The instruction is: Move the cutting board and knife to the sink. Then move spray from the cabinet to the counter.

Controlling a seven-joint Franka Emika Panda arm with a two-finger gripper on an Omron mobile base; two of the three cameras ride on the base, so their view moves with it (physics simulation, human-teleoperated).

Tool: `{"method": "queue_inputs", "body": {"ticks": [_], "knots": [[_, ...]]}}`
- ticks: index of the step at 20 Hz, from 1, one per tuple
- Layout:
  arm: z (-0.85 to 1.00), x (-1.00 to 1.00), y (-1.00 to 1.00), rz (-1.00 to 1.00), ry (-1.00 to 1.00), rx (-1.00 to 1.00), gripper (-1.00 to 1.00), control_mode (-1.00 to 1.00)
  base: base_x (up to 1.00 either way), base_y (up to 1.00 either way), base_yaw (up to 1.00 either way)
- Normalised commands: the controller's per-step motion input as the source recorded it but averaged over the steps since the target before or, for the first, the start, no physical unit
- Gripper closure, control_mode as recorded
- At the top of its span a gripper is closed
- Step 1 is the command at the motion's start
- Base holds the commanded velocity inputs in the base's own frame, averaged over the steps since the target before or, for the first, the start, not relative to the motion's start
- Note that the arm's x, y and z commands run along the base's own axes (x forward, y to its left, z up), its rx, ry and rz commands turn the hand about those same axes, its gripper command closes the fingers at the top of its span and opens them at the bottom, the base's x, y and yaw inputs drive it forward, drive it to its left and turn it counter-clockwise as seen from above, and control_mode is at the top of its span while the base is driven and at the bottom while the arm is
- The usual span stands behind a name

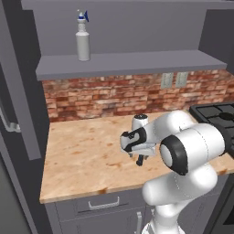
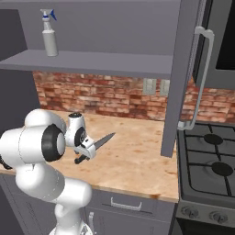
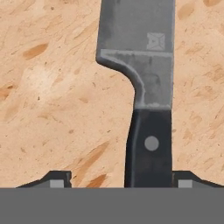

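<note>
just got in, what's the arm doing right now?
The arm is bent low over the counter, with the gripper set around the knife. In the hand view the black handle sits between the two fingertips, which stand apart with a gap only on the left, so no grip is made yet. The knife lies flat on the counter, blade pointing away from the hand. The spray stands on the shelf of the open cabinet above.

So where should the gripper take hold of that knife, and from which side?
By the black handle, from straight above. The knife lies flat on the counter, and the handle is narrow enough to sit between the gripper's open fingertips, which already straddle it.
</note>
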Motion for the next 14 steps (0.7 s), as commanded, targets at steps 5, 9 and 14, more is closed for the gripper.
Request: {"method": "queue_inputs", "body": {"ticks": [5, 9, 14], "knots": [[-0.37, -0.14, -0.11, -0.05, 0.00, 0.00, 1.00, -1.00, 0.00, 0.00, 0.00], [-0.29, -0.22, -0.16, -0.05, -0.04, 0.00, 1.00, -1.00, 0.00, 0.00, 0.00], [-0.18, -0.30, -0.10, -0.10, -0.01, 0.00, 1.00, -1.00, 0.00, 0.00, 0.00]]}}
